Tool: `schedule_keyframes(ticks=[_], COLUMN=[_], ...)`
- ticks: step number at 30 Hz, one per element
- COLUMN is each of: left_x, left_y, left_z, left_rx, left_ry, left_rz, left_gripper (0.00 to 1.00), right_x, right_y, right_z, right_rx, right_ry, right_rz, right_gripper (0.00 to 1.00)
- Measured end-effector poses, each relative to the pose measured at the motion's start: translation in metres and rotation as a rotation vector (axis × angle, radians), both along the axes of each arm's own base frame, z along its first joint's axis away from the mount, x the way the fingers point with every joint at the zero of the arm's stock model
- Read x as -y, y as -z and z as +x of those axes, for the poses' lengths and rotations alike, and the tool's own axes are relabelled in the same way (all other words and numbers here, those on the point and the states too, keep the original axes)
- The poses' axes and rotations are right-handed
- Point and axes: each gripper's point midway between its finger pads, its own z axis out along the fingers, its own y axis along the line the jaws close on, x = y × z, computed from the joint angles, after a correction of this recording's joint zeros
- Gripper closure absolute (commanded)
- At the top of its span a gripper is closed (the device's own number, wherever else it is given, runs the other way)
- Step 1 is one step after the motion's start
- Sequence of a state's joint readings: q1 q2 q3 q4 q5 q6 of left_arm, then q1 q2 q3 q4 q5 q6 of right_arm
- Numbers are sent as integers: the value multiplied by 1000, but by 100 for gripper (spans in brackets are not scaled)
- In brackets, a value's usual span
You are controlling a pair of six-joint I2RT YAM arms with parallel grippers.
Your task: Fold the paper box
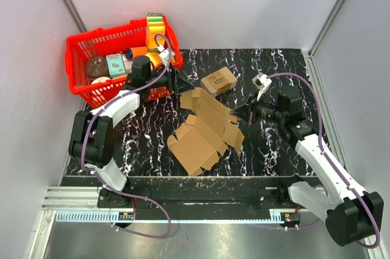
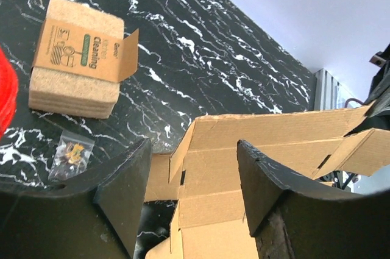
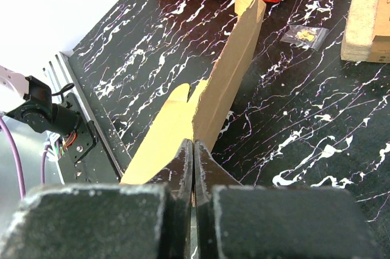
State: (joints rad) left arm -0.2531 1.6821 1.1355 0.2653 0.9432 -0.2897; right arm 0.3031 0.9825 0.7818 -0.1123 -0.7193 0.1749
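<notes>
The paper box [image 1: 204, 128] is a plain brown die-cut cardboard sheet, partly unfolded, lying mid-table with its right side lifted. My right gripper [image 1: 242, 113] is shut on the sheet's right edge. In the right wrist view its fingertips [image 3: 194, 149] pinch the thin cardboard [image 3: 231, 70], which stands on edge and runs away toward the basket. My left gripper [image 1: 178, 82] is open at the sheet's far left corner. In the left wrist view the cardboard panels [image 2: 256, 149] show between and beyond the spread fingers [image 2: 194, 167]; I cannot tell whether they touch.
A red basket [image 1: 122, 58] full of items stands at the back left, right behind my left gripper. A small chunky printed cardboard box [image 1: 219, 80] sits just beyond the sheet; it also shows in the left wrist view [image 2: 79, 58]. A tiny plastic bag [image 2: 72, 152] lies beside it.
</notes>
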Motion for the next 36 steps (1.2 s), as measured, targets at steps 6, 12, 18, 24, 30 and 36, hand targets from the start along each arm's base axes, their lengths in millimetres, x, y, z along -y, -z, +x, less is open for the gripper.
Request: schedule_keyframes(ticks=[6,12,18,24,30,36], left_x=[4,7,9,12,14,16], left_y=[-4,10,28,33,29,27], left_z=[-3,-4,-7,-9,-8,-9], left_rx=[0,-26,-66,-80,-79,-81], left_ry=[26,30,36,43,41,45], left_rz=[-19,4,40,46,33,24], left_gripper=[39,39,41,48,65,82], right_x=[-1,-1,0,-1,-2,-3], right_y=[-1,-4,-11,-13,-15,-17], right_z=[-1,-2,-6,-8,-9,-9], right_rx=[0,6,28,31,30,32], right_ry=[-5,-7,-6,-22,-29,-31], right_rz=[3,9,18,27,35,45], right_gripper=[100,100,100,99,99,94])
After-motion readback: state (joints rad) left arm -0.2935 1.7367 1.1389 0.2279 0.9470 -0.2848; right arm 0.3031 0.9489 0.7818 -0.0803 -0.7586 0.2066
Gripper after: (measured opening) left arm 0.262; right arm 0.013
